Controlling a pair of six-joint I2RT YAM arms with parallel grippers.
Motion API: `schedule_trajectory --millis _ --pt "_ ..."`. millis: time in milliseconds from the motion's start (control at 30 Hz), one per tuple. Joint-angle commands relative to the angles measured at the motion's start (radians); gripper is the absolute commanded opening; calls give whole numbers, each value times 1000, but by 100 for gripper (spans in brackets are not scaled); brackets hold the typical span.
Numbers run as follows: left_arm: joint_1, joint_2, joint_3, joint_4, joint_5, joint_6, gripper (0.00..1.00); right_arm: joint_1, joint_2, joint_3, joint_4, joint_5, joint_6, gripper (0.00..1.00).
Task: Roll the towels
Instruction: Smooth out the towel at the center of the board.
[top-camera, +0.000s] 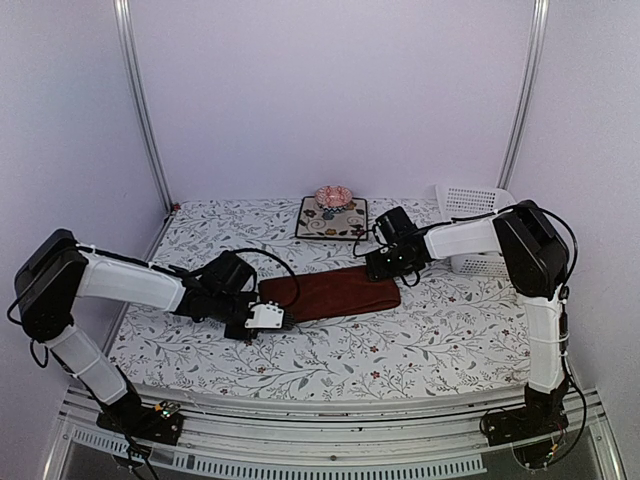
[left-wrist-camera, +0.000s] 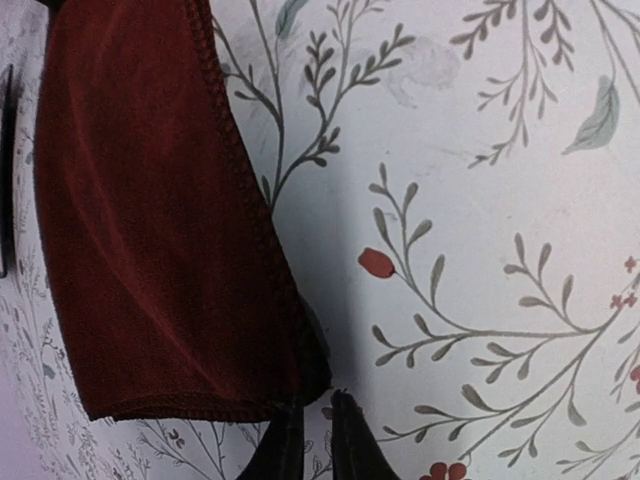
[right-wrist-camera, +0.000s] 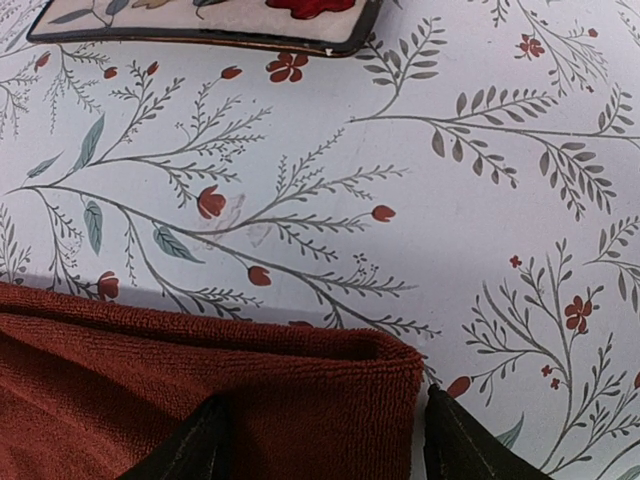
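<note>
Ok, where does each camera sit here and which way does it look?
Top: above and behind the left arm and right arm, looking down over the table cover; both show whole, left gripper and right gripper at opposite ends of the red towel.
Left wrist: looks down at the towel's corner; its fingertips close together at the bottom.
Right wrist: looks along the table over the towel's other end toward the mat; its fingers stand apart.
Shared: the towel in all three; the mat in top and right wrist.
</note>
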Motion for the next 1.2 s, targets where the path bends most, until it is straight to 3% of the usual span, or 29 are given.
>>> schedule_trajectory --millis 0,33,67,100,200,333,467,567,667,900,1167 --pt "1 -4 30 -62 11 7 16 -10 2 14 -8 -21 0 68" --pt "8 -18 36 -70 28 4 21 -10 -10 13 -9 -21 -2 69" --pt "16 -31 46 -80 44 2 35 -10 -23 11 -11 -22 -4 70" --pt "24 -46 57 -91 59 -1 41 -9 -38 10 -14 -24 -7 71" --pt "49 -93 94 -134 128 -11 54 -11 -98 -1 -23 -29 -15 77" --pt "91 -125 166 -121 208 -93 59 -11 -194 -28 -26 -39 -24 83" --pt "136 -56 295 -113 287 -264 51 -11 -245 -56 24 -79 -22 73" --pt "160 41 390 -124 339 -398 29 -12 -209 -54 67 -162 -8 53" --pt "164 124 436 -134 353 -476 18 -12 -152 -40 97 -227 9 36" --pt "176 252 471 -106 253 -559 10 -34 -35 7 108 -218 38 27" --pt "204 378 507 -99 58 -544 9 -60 42 6 119 -177 68 25"
